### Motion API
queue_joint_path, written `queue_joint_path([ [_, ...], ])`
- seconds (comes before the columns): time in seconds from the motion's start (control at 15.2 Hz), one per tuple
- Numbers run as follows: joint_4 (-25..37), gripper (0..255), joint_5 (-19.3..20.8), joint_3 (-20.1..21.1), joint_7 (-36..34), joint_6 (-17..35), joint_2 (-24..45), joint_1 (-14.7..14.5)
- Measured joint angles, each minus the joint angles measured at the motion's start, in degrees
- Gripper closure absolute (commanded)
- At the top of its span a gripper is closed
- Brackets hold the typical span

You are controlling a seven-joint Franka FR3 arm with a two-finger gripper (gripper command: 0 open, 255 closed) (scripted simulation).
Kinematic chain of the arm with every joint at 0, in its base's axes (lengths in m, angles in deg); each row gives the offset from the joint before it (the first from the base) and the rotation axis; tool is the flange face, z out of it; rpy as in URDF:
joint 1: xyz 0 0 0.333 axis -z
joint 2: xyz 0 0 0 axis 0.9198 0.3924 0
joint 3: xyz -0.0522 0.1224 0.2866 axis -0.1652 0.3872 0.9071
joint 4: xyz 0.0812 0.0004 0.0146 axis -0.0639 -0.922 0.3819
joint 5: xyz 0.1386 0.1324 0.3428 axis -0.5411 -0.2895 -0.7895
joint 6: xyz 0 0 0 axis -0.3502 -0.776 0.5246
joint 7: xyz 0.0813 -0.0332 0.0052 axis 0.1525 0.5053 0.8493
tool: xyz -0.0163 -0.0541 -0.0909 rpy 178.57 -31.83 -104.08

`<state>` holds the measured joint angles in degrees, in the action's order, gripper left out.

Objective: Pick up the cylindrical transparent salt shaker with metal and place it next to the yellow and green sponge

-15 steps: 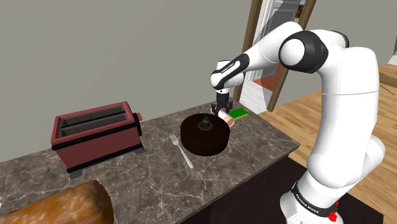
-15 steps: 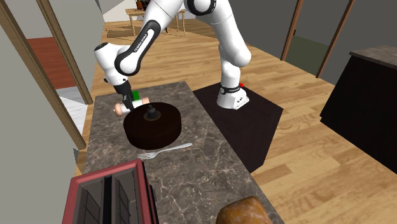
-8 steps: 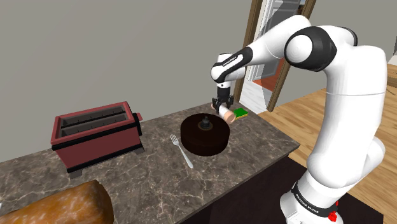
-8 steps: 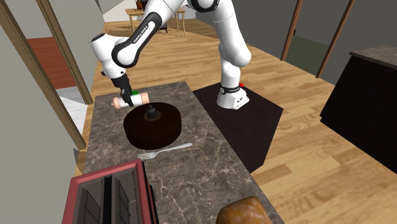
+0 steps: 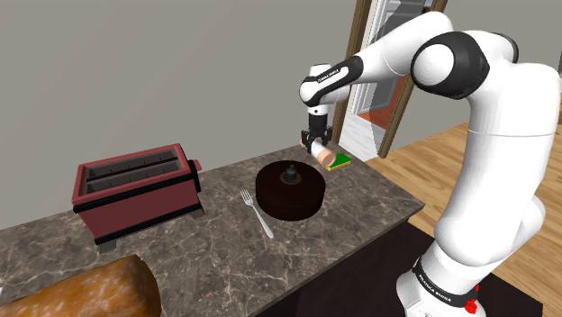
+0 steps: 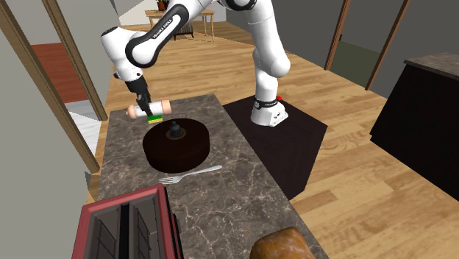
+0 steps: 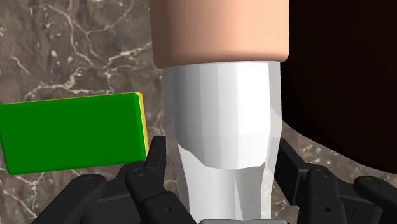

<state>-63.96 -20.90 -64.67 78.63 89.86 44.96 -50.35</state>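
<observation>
Two fingers (image 7: 151, 167) of the gripper (image 6: 146, 104) are clamped on the salt shaker (image 7: 222, 133), which has a white body and a pinkish-tan cap. It's carried on its side in the air above the marble counter (image 5: 360, 216), near the sponge (image 7: 71, 140), with the dark round knobbed pot (image 5: 290, 192) on its other side. Step in hand, as I read it: lower and release beside the sponge. To do it well, descend straight, keep off the pot's rim, and land on bare counter just beside the sponge, not on it. Held sideways it'll likely roll once freed, so release low or turn it upright first. The wrist view gives the grip itself and the sponge's green top with its yellow edge, but no read on height. The shoulder and second exterior views give the clearance over the counter, plus the fork (image 5: 257, 212) and toaster (image 5: 135, 189), well apart from the drop spot.
</observation>
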Motion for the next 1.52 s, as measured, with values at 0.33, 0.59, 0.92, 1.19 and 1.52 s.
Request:
queue_joint_path([
  [0.33, 1.5, 255, 0.0, 0.0, -0.2, -3.4, -1.9, -0.1],
  [0.59, 3.0, 255, 0.0, 0.0, -0.1, -6.2, -3.2, 0.0],
  [0.92, -1.8, 255, 0.1, -0.5, 1.2, -6.0, -7.7, 0.8],
  [1.19, -11.0, 255, 0.6, -1.9, 4.1, -3.9, -14.9, 2.6],
  [1.52, -20.7, 255, 1.9, -4.2, 8.0, -2.2, -23.0, 4.9],
])
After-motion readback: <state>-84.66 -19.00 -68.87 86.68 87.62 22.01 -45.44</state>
